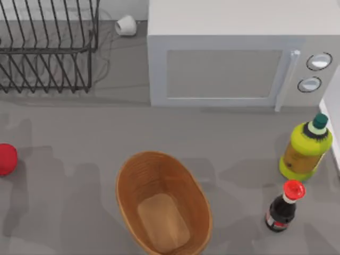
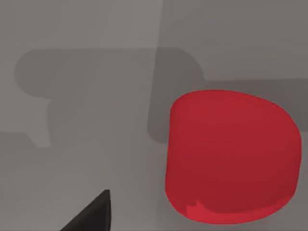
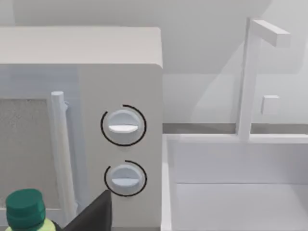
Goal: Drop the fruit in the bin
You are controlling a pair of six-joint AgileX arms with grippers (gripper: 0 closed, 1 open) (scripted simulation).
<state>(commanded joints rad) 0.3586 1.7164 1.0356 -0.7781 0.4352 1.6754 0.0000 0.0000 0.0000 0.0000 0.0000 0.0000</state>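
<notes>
The fruit (image 1: 6, 158), small, round and bright red, lies on the grey table at the far left edge of the top view. In the left wrist view the fruit (image 2: 231, 156) is close and large, with a dark tip of my left gripper (image 2: 91, 216) beside it and apart from it. The bin (image 1: 130, 183), an oval brown wicker basket, stands at the front centre with nothing inside. A dark tip of my right gripper (image 3: 94, 214) shows in the right wrist view, facing the microwave's dials.
A black wire rack (image 1: 48, 48) stands back left, a white cup (image 1: 126, 24) beside it. The microwave (image 1: 239, 64) fills the back right. A yellow-green bottle (image 1: 306, 149) and a dark bottle with a red cap (image 1: 284, 207) stand at the right. A white sink (image 3: 236, 192) lies beyond.
</notes>
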